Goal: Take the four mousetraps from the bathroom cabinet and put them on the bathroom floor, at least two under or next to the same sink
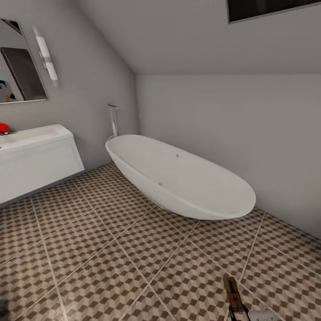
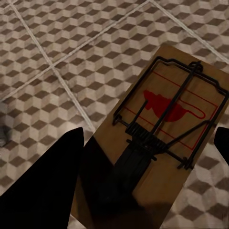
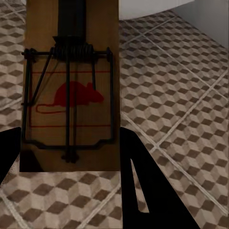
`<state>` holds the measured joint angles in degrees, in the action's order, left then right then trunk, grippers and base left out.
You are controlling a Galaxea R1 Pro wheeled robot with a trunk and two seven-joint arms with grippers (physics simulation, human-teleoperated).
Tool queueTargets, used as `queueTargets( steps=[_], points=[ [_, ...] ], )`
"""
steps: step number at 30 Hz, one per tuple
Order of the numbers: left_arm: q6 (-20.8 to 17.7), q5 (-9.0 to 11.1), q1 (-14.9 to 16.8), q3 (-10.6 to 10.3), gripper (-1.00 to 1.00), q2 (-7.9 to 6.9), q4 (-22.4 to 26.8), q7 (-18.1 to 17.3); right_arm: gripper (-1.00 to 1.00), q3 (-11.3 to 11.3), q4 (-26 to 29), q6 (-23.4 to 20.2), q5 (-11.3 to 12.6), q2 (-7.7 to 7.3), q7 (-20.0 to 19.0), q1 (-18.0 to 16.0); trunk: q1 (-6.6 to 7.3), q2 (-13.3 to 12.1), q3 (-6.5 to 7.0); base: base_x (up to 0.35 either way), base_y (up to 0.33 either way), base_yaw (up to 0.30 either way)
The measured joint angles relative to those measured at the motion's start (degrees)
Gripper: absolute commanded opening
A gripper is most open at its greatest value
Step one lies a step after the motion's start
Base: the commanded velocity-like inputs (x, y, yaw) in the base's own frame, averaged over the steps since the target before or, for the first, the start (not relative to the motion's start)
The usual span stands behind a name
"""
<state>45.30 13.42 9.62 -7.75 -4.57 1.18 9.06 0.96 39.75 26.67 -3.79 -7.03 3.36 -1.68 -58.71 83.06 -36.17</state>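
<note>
Cube-patterned bathroom floor is stretching toward the white bathtub while each claw is carrying a trap. The left claw is gripping one mousetrap by its end, the right claw another mousetrap, both held flat above the tiles, presumably ready for setting down. The sink is sitting at the left wall, well apart.

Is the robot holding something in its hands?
Yes, each gripper holds a mousetrap by an end: the left mousetrap, the right mousetrap.
</note>
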Motion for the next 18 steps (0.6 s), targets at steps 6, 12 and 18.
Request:
queueTargets(
  steps=[6, 12, 18],
  points=[
    [0.00, 0.00, 0.00, 0.00, -1.00, 0.00, 0.00, 0.00, -1.00, 0.00, 0.00, 0.00, 0.00, 0.00, 0.00, 0.02, 0.00, 0.00, -0.22, 0.223, -0.076, 0.270],
    [0.01, 0.00, 0.00, 0.00, -1.00, 0.00, 0.00, 0.01, -1.00, -0.01, -0.01, 0.00, 0.00, 0.00, 0.00, 0.00, 0.00, 0.00, -0.44, 0.223, -0.009, 0.270],
    [0.01, 0.00, 0.00, 0.00, -1.00, 0.00, 0.00, 0.01, -1.00, -0.01, -0.01, 0.00, 0.00, 0.00, 0.00, 0.00, 0.00, 0.00, -0.66, 0.223, 0.000, 0.270]
  ],
)
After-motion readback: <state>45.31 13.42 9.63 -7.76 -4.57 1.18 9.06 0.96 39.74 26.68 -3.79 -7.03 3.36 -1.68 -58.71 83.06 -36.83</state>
